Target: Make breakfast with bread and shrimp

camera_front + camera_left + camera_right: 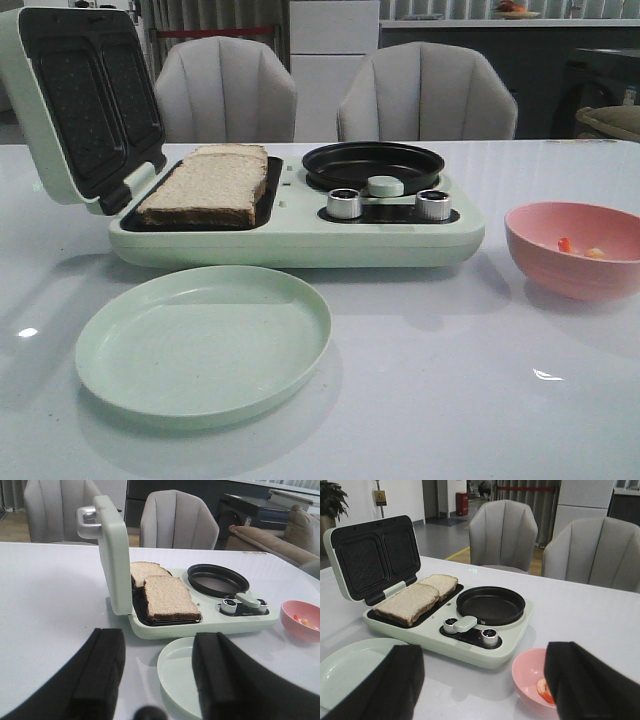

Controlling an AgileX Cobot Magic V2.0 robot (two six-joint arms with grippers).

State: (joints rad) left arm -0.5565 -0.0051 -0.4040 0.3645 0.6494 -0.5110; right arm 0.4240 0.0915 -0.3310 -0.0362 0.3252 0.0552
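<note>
Both hands hang released above the surface, grasping nothing: the left hand has its fingers part open over the near rim of the plate, and the right hand is spread wider, the pink bowl showing between its fingers.

Beyond them sits the maker, lid tipped up and back. The bread lies as two slices side by side in the press tray, touching. The shrimp rest at the bottom of the bowl, well apart from the empty pan.

By my judgement nothing is begun. The right hand is nearest the bowl, so it suits the shrimp. They are small and curled, so come straight down inside the bowl with fingers narrowed first, clear of the rim, and pinch one piece at a time. Carry low to the pan and let go near its floor, so none bounce out.
</note>
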